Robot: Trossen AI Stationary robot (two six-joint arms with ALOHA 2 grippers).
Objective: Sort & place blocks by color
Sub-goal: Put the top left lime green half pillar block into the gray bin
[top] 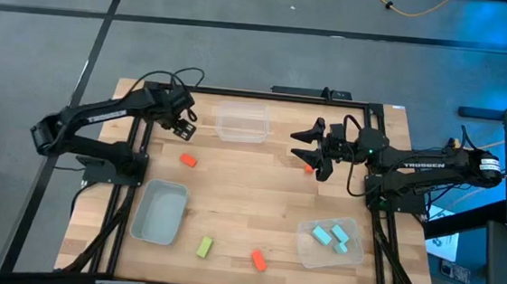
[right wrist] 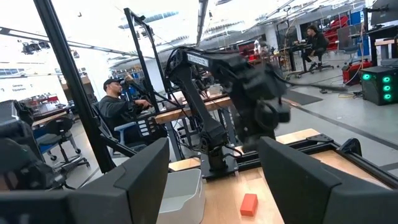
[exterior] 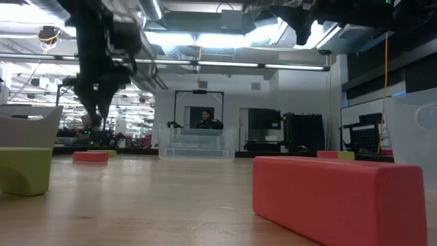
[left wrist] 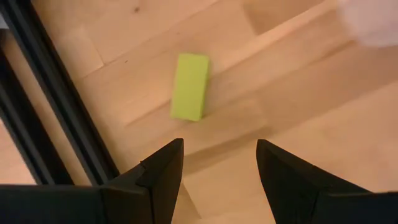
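Observation:
A yellow-green block (left wrist: 189, 86) lies flat on the wood just beyond my left gripper (left wrist: 221, 144), which points steeply down, open and with nothing in it, at the table's far left (top: 183, 127). Orange-red blocks lie at left centre (top: 188, 159), by my right gripper (top: 308, 169) and near the front edge (top: 259, 259). Another yellow-green block (top: 204, 246) lies near the front. Cyan blocks (top: 332, 237) sit inside the near-right bin. My right gripper (top: 304, 144) hangs open above the table's right middle, pointing about level toward the left.
Three bins stand on the table: one at the far centre (top: 242, 123), one at the near left (top: 160, 212), one at the near right (top: 354, 251). A dark metal frame (left wrist: 43, 118) runs along the table's left edge beside my left gripper. People sit beyond the table.

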